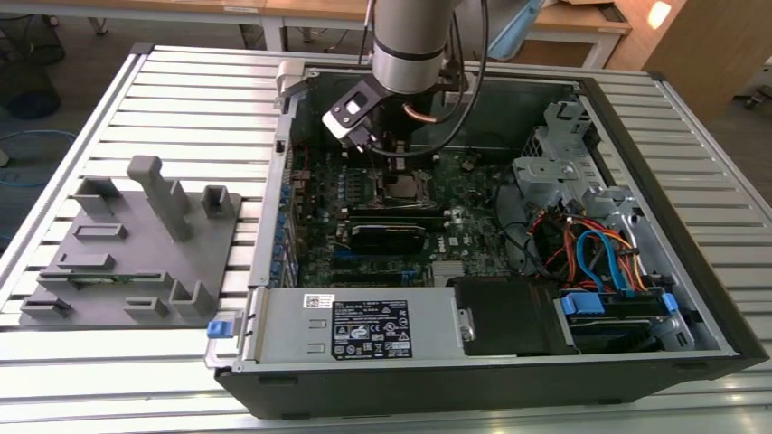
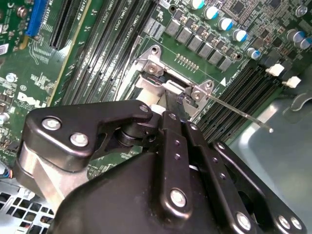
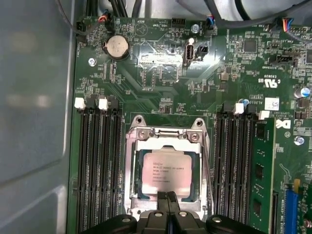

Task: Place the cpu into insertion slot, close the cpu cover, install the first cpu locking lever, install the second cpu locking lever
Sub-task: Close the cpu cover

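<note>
The tool point(image 3: 168, 196) has its two black fingers pressed together with no gap visible between them. In the first wrist view their tips meet the near edge of the cpu cover point(image 3: 165, 137), right at the rim of the cpu point(image 3: 168, 170). They do not pinch a tab of the cover; whether they rest on it is hidden by the fingers themselves.

The cpu lies flat in the insertion slot point(image 1: 386, 188), silver top up, and the cover is down around it, framing the chip in its window.

In the second wrist view the tool's point(image 2: 171, 101) own black links block most of the slot. A thin metal lever point(image 2: 239, 112) sticks out from one corner across the memory slots point(image 2: 92, 58), and I cannot tell whether it is latched.

In the exterior view the tool point(image 1: 390, 152) reaches down into an open computer case point(image 1: 483, 371) lying on the slatted tabletop point(image 1: 181, 90). The case holds the green circuit board point(image 1: 325, 212), a labelled metal box point(image 1: 362, 325) and a bundle of coloured cables point(image 1: 597, 253). A grey holder point(image 1: 133, 244) with upright posts sits on the tabletop to the exterior view's left, well apart from the tool.
</note>
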{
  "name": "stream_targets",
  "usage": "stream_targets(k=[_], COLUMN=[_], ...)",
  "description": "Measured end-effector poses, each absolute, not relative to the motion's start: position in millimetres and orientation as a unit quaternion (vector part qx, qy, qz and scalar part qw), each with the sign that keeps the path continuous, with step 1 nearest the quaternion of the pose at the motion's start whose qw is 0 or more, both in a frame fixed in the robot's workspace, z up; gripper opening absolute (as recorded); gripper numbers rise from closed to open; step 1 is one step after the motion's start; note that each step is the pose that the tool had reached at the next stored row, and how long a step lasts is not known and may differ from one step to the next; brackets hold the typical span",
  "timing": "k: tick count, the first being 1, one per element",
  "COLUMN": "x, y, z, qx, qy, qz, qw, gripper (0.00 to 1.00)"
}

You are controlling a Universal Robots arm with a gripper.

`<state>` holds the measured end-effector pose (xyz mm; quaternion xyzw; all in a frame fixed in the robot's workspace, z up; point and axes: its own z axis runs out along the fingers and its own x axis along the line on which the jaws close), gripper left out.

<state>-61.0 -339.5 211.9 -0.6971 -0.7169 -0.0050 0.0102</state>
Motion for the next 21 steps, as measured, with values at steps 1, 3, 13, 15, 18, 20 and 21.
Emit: stream_targets(k=[1, 3, 13, 15, 18, 20, 21], x=[-62, -62, -63, -63, -63, -63, -63], y=[-340, -339, -339, -339, -339, -339, -339], z=[211, 210, 201, 199, 197, 197, 197], qx=[-0.697, -0.697, -0.697, -0.697, -0.697, -0.697, -0.697], qy=[-0.717, -0.717, -0.717, -0.717, -0.717, -0.717, -0.717], qz=[-0.005, -0.006, -0.008, -0.008, -0.008, -0.008, -0.008], qw=[0.011, 0.011, 0.013, 0.013, 0.013, 0.013, 0.013], gripper=[0.10, 0.10, 0.10, 0.10, 0.10, 0.10, 0.10])
